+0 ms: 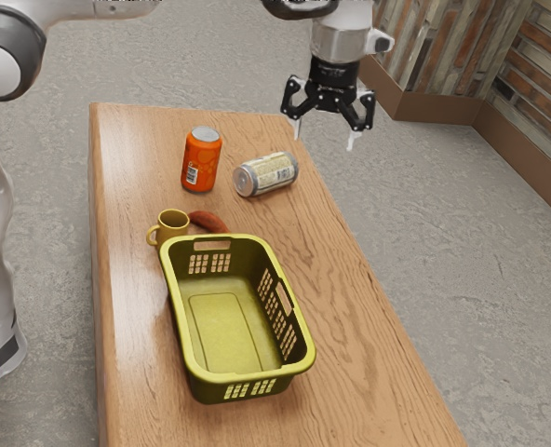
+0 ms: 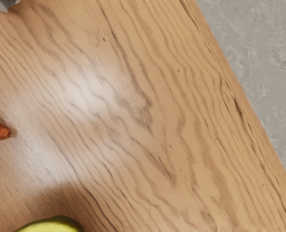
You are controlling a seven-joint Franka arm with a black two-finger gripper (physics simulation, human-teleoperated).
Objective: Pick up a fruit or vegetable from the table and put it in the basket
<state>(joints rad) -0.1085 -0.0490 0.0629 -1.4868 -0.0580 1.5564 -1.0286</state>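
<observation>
Table (image 1: 359,363), vegetable (image 1: 208,222) lengthwise away from mug (image 1: 171,231)

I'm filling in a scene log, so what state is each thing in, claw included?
Claw, open, holding nothing
Orange can, standing upright
Pale can, lying on its side
Mug, upright
Basket, upright, nothing seen inside
Reddish-brown vegetable, lying on the table, not in the basket
</observation>
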